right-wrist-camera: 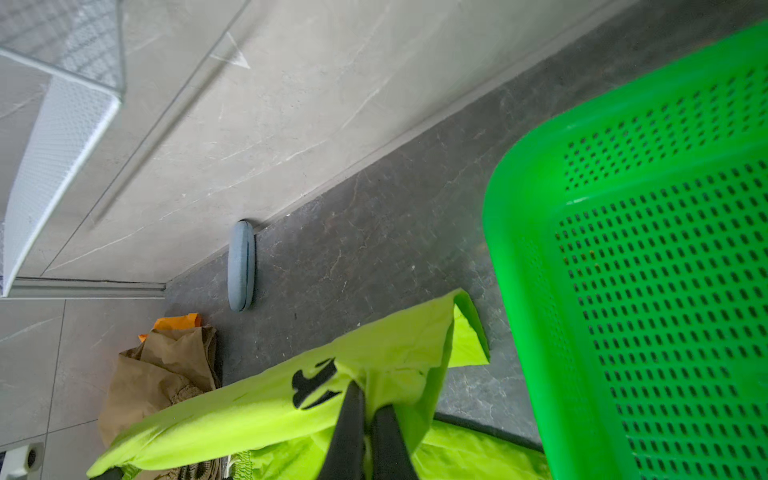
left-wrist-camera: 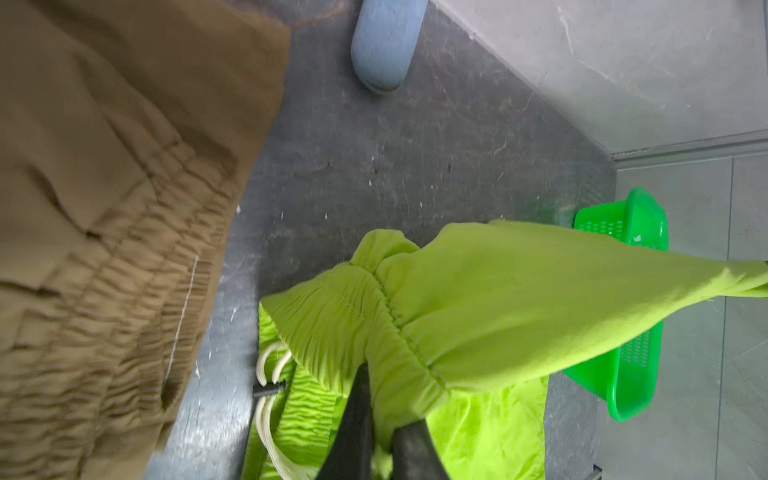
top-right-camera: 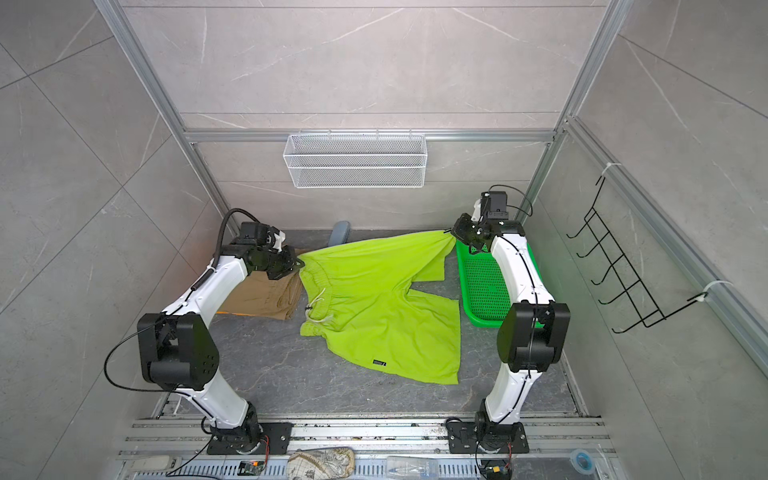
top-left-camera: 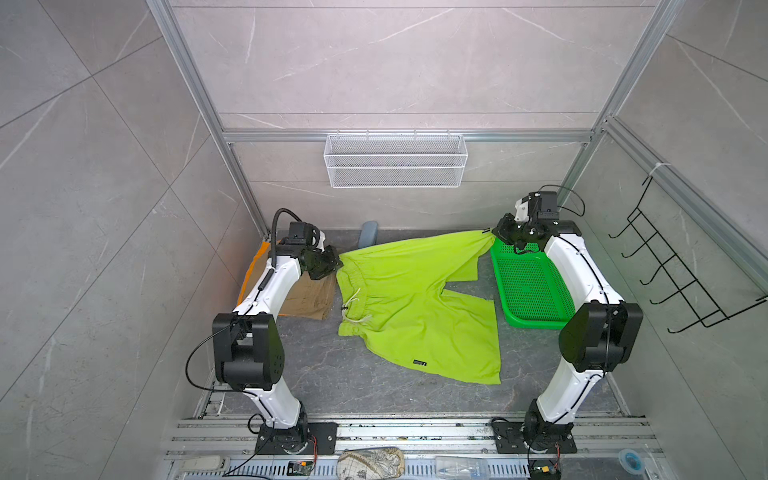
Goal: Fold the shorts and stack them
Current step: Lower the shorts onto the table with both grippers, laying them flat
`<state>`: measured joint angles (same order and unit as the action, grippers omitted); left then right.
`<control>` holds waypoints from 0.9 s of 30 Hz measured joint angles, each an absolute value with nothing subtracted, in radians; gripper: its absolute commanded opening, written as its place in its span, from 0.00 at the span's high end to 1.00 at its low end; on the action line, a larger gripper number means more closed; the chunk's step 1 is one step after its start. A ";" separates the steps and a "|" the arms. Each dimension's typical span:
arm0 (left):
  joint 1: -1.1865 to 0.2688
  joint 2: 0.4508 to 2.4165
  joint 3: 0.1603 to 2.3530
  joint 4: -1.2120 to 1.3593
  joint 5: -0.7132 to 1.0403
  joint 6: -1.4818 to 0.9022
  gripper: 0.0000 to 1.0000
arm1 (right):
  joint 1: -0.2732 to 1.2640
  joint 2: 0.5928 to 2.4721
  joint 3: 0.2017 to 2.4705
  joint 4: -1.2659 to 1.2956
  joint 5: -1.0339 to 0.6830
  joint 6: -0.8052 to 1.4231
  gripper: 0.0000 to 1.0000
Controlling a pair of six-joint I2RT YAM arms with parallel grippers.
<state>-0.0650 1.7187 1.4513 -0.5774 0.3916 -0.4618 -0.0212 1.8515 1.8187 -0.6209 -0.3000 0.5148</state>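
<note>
Left wrist view: left gripper (left-wrist-camera: 384, 419) clamped on lime shorts (left-wrist-camera: 478, 299), waistband corner. Right gripper (right-wrist-camera: 368, 419) pinched on far leg hem, by basket (right-wrist-camera: 498, 232). Cloth taut betw. both, rest draped on table (top-left-camera: 353, 395). Khaki shorts (top-left-camera: 309, 297) folded beside, atop orange pair (right-wrist-camera: 178, 322). Risks, as I judge: thin pinch slips under tension; hem snags basket; drag disturbs khaki stack.

We see a dark grey marbled bench (top-left-camera: 340, 386) carrying the lime green shorts (top-left-camera: 415, 316) in the middle, far edge lifted; the orange shorts (top-left-camera: 249, 270) at left under the khaki shorts (top-left-camera: 309, 297); a green basket (top-left-camera: 528, 286) at right; a blue-grey case (top-left-camera: 369, 232) against the back wall.
</note>
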 measured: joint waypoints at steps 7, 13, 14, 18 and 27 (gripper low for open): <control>-0.046 1.824 1.543 -0.567 0.406 -0.459 1.00 | 0.001 1.868 1.886 -0.616 -0.291 0.496 1.00; -0.038 1.850 1.574 -0.569 0.411 -0.459 1.00 | 0.002 1.821 1.737 -0.604 -0.279 0.496 1.00; -0.035 1.850 1.575 -0.568 0.414 -0.459 1.00 | 0.002 1.807 1.705 -0.605 -0.278 0.496 1.00; -0.028 1.848 1.574 -0.567 0.422 -0.460 1.00 | 0.012 1.693 1.515 -0.601 -0.264 0.496 1.00; -0.025 1.723 1.385 -0.520 0.432 -0.462 1.00 | 0.059 1.356 1.110 -0.574 -0.236 0.503 1.00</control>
<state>-0.0254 1.7226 1.3853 -0.5201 0.4316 -0.4618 0.0586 1.3560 1.1095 -0.5743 -0.2359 0.5026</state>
